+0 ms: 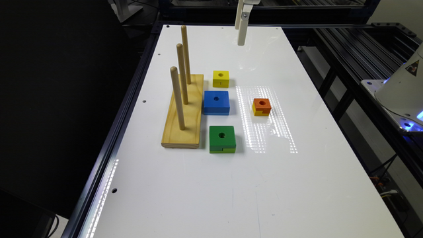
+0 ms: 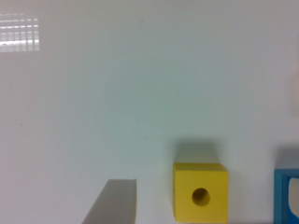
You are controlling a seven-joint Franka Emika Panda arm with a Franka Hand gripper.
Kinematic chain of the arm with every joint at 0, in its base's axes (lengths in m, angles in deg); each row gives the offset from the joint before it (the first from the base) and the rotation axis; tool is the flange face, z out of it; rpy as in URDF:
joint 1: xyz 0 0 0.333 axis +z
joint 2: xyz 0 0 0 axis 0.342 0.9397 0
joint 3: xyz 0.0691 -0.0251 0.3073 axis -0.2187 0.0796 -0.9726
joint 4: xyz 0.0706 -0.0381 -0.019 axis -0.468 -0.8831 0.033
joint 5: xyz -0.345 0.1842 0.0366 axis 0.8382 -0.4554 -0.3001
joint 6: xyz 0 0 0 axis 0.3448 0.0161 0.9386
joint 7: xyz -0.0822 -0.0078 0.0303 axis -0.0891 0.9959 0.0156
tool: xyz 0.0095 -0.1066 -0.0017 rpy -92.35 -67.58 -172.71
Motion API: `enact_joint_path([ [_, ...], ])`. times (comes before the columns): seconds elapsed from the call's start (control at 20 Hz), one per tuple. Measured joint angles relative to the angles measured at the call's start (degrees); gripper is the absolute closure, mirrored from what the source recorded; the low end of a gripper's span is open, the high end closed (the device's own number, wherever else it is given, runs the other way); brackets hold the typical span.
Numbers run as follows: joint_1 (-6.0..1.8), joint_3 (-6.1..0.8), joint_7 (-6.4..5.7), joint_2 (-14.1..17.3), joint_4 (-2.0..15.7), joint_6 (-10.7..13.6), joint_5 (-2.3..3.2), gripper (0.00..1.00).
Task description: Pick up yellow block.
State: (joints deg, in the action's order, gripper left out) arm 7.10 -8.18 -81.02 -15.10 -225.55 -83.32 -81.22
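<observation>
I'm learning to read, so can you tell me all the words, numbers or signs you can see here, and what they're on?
No words or numbers can be read anywhere.
Warning sign: a small triangle on the white robot base, too small and blurred to make out.
The yellow block, blue block, green block, orange-topped block and wooden peg stand have no writing on them.

- White table (image 1: 205, 185), glossy, with light reflections
- Peg board (image 1: 185, 115), three upright pegs, along the exterior view's left
- Beside it in a row: yellow block (image 1: 220, 78); blue block (image 1: 216, 102); green block (image 1: 222, 139)
- Orange block (image 1: 261, 106), apart, toward the exterior view's right
</observation>
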Motion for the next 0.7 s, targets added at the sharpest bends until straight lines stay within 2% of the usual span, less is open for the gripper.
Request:
enact_joint_path([
  [0.45,0.02,-0.18,0.00,0.1,0.53,0.0,0.00,0.00],
  [0.7,0.03,-0.19,0.00,1.7,1.19,-0.1,0.00,0.00],
])
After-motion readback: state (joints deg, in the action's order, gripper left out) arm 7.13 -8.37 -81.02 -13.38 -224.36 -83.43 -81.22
